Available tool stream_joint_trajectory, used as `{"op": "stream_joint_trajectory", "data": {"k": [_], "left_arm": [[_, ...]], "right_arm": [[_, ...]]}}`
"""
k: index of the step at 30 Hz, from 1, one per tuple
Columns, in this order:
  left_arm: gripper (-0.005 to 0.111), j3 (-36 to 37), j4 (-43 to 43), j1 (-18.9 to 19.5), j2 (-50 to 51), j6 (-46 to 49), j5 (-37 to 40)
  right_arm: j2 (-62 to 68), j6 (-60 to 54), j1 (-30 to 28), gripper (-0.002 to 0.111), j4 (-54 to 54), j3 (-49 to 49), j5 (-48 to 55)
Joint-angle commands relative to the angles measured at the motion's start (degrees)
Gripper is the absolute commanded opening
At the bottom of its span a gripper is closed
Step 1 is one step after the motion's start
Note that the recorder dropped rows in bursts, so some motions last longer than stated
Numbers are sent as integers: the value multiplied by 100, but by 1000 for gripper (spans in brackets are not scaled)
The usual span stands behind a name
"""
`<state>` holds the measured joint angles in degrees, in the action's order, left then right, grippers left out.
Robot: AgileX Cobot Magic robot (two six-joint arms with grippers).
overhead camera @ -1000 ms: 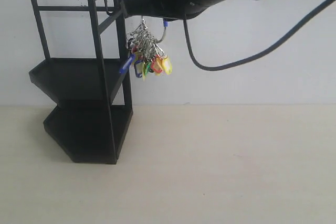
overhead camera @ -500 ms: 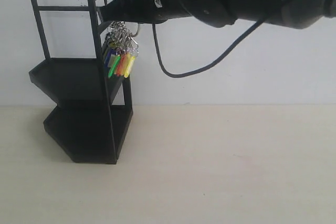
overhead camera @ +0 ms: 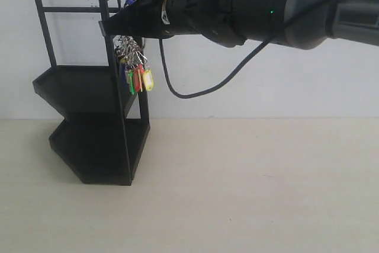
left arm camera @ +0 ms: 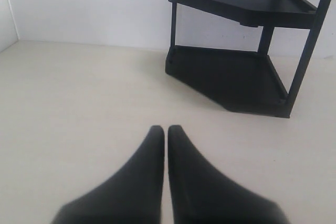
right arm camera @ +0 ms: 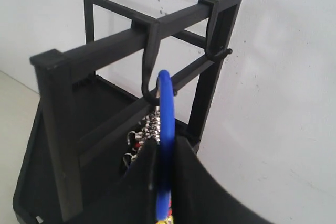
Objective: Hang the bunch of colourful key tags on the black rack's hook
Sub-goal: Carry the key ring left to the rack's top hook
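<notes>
While the right gripper (right arm camera: 164,149) pinches the blue-sleeved loop (right arm camera: 166,103) of the colourful key tag bunch (overhead camera: 137,75), that loop meets the hook (right arm camera: 149,74) under the top rail of the black rack (overhead camera: 89,87), at its upper right. Seating and release seem left. The left gripper (left arm camera: 166,132) is closed and empty.

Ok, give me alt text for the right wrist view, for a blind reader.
The fingers of the right gripper pinch the blue loop of the key tag bunch, its top at the curve of a hook under the top rail of the black rack. Whether it is hooked on cannot be told.
</notes>
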<state>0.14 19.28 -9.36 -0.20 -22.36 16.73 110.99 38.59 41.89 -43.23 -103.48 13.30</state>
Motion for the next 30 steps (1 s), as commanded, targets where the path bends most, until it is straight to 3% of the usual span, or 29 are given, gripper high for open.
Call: {"op": "stream_joint_trajectory", "data": {"k": [1,20,23,28,30], "left_arm": [[4,-14,-5,-48,20,-36,-20],[4,-14,-5,-48,20,-36,-20],[4,-14,-5,-48,20,-36,-20],[4,-14,-5,-48,20,-36,-20],[4,-14,-5,-48,20,-36,-20]], "right_arm": [[-45,53,52,0,-65,-75,-271],[156,175,52,2,-65,-75,-652],[156,175,52,15,-65,-75,-665],[156,175,52,55,-65,-75,-665],[156,175,52,60,-65,-75,-651]]}}
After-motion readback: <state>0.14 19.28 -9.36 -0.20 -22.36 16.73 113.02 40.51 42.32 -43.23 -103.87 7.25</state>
